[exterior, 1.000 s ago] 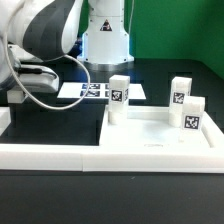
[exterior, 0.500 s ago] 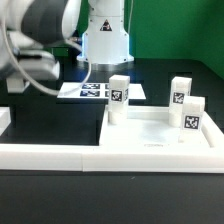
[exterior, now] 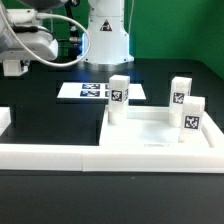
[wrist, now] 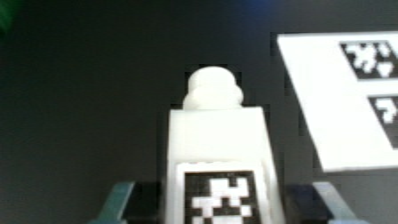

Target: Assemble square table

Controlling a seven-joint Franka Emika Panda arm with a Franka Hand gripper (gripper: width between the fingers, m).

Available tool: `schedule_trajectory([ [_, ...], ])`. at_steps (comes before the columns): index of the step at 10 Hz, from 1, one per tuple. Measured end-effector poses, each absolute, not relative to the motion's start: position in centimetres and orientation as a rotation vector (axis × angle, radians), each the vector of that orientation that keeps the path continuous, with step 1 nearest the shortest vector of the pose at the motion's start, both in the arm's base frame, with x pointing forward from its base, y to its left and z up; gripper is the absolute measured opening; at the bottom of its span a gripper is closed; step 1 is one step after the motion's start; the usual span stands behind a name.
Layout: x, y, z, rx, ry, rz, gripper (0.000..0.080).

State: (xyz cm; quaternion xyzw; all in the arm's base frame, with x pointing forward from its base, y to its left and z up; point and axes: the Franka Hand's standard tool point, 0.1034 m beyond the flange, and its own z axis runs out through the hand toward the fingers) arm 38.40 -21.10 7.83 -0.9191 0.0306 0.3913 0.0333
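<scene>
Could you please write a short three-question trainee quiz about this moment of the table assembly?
1. True or false: three legs stand upright on the tabletop.
2. What does the gripper hold in the wrist view? A) the marker board B) a tagged white leg C) nothing
3. In the exterior view, what lies on the black table behind the tabletop?

Key:
1. True: the near leg, the far leg and the leg toward the exterior view's left.
2. B: the held leg sits between the fingers.
3. The marker board.
</scene>
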Motion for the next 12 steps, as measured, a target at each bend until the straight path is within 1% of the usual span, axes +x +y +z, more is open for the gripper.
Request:
schedule_trajectory([
  [1, 38.7, -20.6, 8.4, -2.862, 0.098, 1.115, 0.0287],
  [3, 42.8, -17.3, 12.5, -2.924, 0.113, 0.874, 0.0288],
  [4, 45.1, -15.6, 14.2, -2.989, 0.129, 0.718, 0.0288],
  [5, 46.4, -14.3, 15.4, -3.026, 0.086, 0.588, 0.0288],
  [6, 45.8, -14.9, 14.7, -3.037, 0.078, 0.535, 0.0288],
  [7, 46.1, -15.3, 14.3, -3.066, 0.097, 0.43, 0.0288],
  [9, 46.5, -15.5, 14.2, -3.1, 0.091, 0.242, 0.0288],
  [10, 46.8, -15.7, 14.2, -3.12, 0.094, 0.103, 0.0288],
  [11, 47.2, -15.3, 14.1, -3.123, 0.125, 0.0, 0.0288],
  [12, 48.3, -14.1, 14.0, -3.124, 0.159, -0.152, 0.0288],
])
